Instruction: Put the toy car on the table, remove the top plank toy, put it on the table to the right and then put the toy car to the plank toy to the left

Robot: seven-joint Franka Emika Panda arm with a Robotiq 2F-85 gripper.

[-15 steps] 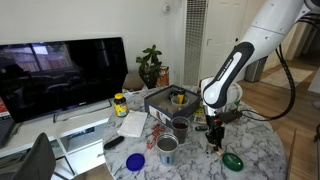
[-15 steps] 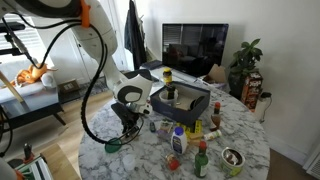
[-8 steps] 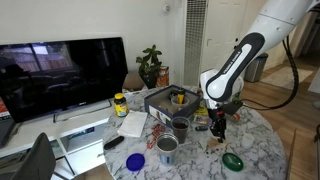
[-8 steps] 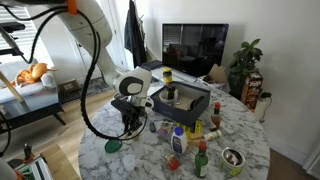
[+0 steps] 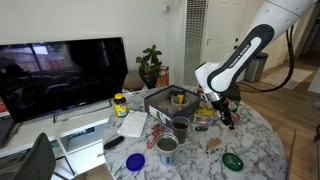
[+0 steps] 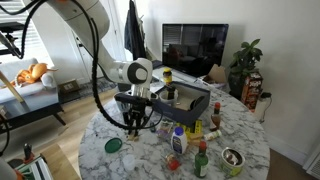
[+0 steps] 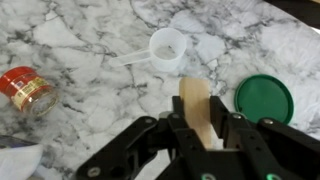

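Note:
My gripper is shut on a pale wooden plank toy, which sticks out forward between the jaws. It hangs above the marbled table. In both exterior views the gripper is held well above the table top, near the tray. A small brownish thing lies on the table below; it is too small to tell what it is. I cannot make out the toy car.
Below the gripper lie a white scoop, a green lid and a small jar with a red lid. A grey tray, cups, a blue lid and bottles crowd the table.
The gripper has risen from just above the table and moved across it, carrying the plank up with it.

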